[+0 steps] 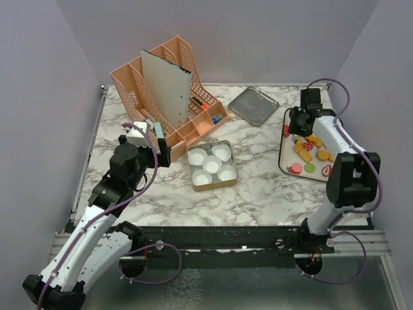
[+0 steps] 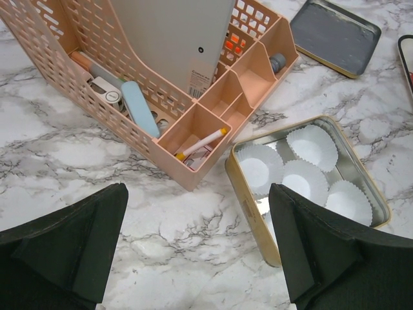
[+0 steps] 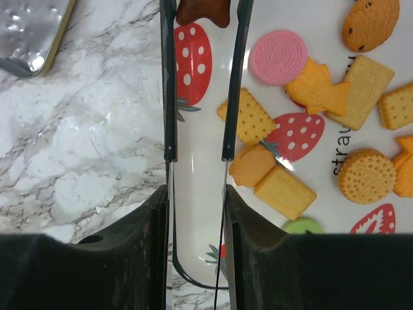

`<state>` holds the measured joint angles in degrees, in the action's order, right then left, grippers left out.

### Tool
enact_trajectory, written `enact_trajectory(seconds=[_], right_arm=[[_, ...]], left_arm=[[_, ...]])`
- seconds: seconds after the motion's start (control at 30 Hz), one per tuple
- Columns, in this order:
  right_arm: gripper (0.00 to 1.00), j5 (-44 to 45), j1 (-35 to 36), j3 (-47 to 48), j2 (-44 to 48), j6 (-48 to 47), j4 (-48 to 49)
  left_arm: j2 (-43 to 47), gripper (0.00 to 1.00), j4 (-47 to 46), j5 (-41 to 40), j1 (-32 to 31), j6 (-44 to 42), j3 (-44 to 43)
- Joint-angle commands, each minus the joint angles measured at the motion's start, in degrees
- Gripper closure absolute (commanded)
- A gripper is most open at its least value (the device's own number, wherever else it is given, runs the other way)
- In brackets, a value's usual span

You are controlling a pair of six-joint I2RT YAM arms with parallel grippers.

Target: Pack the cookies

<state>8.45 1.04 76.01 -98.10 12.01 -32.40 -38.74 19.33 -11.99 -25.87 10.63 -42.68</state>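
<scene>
The cookies (image 1: 303, 152) lie on a white strawberry-print tray (image 1: 282, 150) at the right. In the right wrist view they are orange-yellow squares (image 3: 246, 116), a pink round (image 3: 279, 57), orange rounds (image 3: 366, 175) and a brown star (image 3: 201, 10). My right gripper (image 3: 197, 213) is shut on thin metal tongs (image 3: 169, 97). The tongs' dark tips sit on either side of the brown star at the top edge. My left gripper (image 2: 197, 245) is open and empty above the marble, beside the gold tin (image 2: 248, 194) of white paper cups (image 2: 312, 145).
A pink desk organizer (image 1: 168, 97) with a grey board stands at the back left. The tin's lid (image 1: 253, 105) lies at the back centre. The gold tin (image 1: 195, 184) sits mid-table. The right arm's base (image 1: 287, 243) stands next to the tray.
</scene>
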Motion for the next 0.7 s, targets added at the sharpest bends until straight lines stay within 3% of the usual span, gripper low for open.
enact_trajectory(seconds=[0.0,0.33,0.67], right_arm=[[0.93,-2.43,2.45,-0.96,4.93,-1.40,-2.97],[0.94,-3.51,13.05,-3.00,12.46,-2.82,-6.05],[0.93,-5.75,29.03,-3.35,16.23,-3.09,-6.50]], left_arm=[[-0.27,0.01,-1.14,0.98,0.62,-0.61,0.57],[-1.05,0.01,-0.97,2.01,1.83,-0.26,0.71],[-0.31,0.01,-0.33,-0.14,2.91,0.00,1.32]])
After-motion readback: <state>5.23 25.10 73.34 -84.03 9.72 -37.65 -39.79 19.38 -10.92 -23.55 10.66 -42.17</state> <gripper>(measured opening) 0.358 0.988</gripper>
